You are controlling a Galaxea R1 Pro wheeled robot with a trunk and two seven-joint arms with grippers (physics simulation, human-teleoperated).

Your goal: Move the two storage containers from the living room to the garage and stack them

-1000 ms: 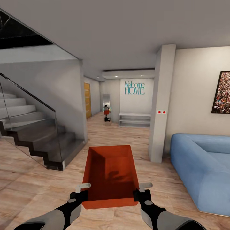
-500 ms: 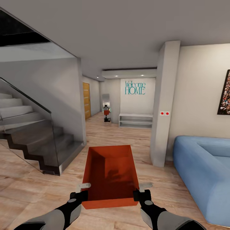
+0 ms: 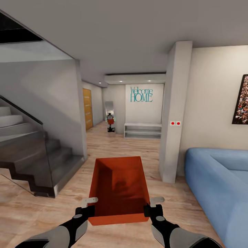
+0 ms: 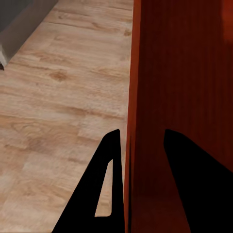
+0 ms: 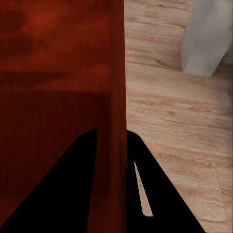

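One orange-red open-topped storage container (image 3: pixel 119 186) hangs in front of me above the living room's light wood plank floor (image 3: pixel 44 213). My left gripper (image 3: pixel 90 206) is shut on its left wall near the closer corner. My right gripper (image 3: pixel 153 205) is shut on its right wall at the same depth. In the left wrist view the left gripper (image 4: pixel 141 132) has one black finger on each side of the container's wall (image 4: pixel 130 97). The right gripper (image 5: pixel 111 133) clamps the container's wall (image 5: pixel 119 73) in the same way. The container is empty. The garage is out of view.
A staircase with a glass rail (image 3: pixel 34 162) rises at the left. A white pillar (image 3: pixel 174 113) and a blue sofa (image 3: pixel 213 179) stand at the right. Between them a wood-floored hallway leads on, with a yellow door (image 3: pixel 87 108), a white shelf (image 3: pixel 143 130) and a "Welcome HOME" wall.
The camera has moved forward and turned slightly, so the stairs, pillar and sofa have shifted in the picture. The container sits in both grippers just as before.
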